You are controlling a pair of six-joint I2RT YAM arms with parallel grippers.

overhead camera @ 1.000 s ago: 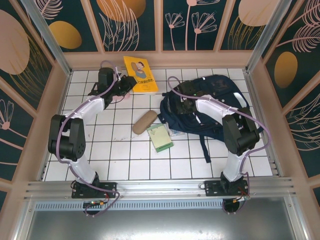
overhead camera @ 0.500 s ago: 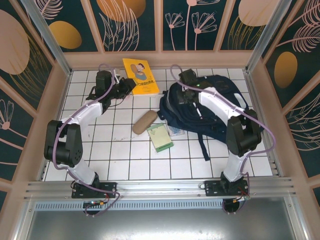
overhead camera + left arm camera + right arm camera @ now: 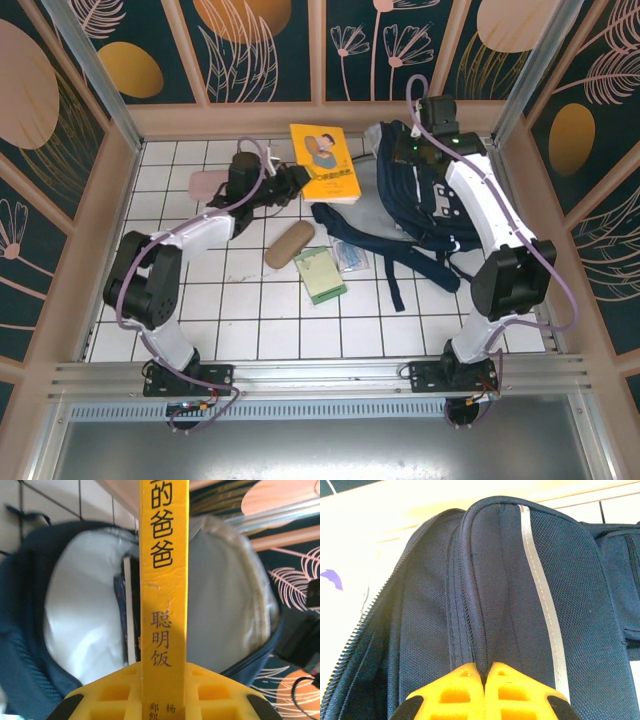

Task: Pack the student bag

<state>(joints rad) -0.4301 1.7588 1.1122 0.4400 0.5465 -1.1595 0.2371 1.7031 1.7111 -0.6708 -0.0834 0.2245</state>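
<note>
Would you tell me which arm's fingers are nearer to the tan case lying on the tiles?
Left. The left fingers, clamped on the yellow book, sit just beyond the tan case; the right fingers pinch the top of the student bag, farther off to the right.

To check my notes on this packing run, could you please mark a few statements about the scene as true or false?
1. The left jaws clamp the yellow book. True.
2. The right jaws hang open. False: they are shut on fabric of the student bag.
3. The student bag's main compartment is zipped shut. False: it gapes open, with its pale lining showing.
4. The tan case lies on the table, outside the student bag. True.
</note>
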